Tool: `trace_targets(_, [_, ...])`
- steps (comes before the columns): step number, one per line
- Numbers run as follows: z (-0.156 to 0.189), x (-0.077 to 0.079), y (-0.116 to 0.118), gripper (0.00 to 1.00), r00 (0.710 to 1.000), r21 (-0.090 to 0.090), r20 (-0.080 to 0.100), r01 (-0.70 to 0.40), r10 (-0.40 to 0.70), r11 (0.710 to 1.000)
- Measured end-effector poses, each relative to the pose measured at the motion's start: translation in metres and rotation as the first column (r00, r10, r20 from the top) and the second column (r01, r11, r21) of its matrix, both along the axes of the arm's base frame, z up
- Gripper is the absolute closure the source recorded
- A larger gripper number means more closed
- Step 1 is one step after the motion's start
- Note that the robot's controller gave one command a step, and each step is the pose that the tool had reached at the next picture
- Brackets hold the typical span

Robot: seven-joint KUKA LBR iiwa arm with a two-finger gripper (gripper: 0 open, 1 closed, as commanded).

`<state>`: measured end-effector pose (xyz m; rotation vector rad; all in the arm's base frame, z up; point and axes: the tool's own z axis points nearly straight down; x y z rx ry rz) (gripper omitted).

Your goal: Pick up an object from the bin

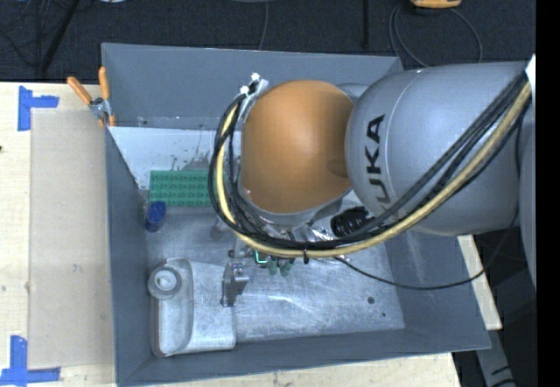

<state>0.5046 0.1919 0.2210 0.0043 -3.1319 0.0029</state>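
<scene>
Hovering: gripper (234,282) seemingly just above the bin (367,302) floor, front middle
Nearest thing: pale grey slab (194,321) bearing a round cap (165,280), just beside, at camera-left
Grip: cannot tell whether apart or together

Black lettering "UKA" (374,164) is showing on the grey arm link (437,149), up and to the right of the gripper (233,282), just beside the orange cover (293,144). The letters are standing turned on their side, running up and down the link's rounded end. Just these three letters are reading clearly, large and bold against the grey.
</scene>
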Motion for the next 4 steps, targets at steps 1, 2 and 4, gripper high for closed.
trace_targets(1, [-0.128, 0.024, -0.035, 0.00, 0.971, 0.002, 0.012, -0.240, 0.240, 0.971])
trace_targets(2, [-0.089, 0.040, -0.106, 0.00, 0.964, -0.002, 0.013, -0.265, 0.265, 0.964])
trace_targets(4, [-0.102, 0.078, -0.142, 0.00, 0.797, 0.001, 0.010, -0.604, 0.604, 0.797])
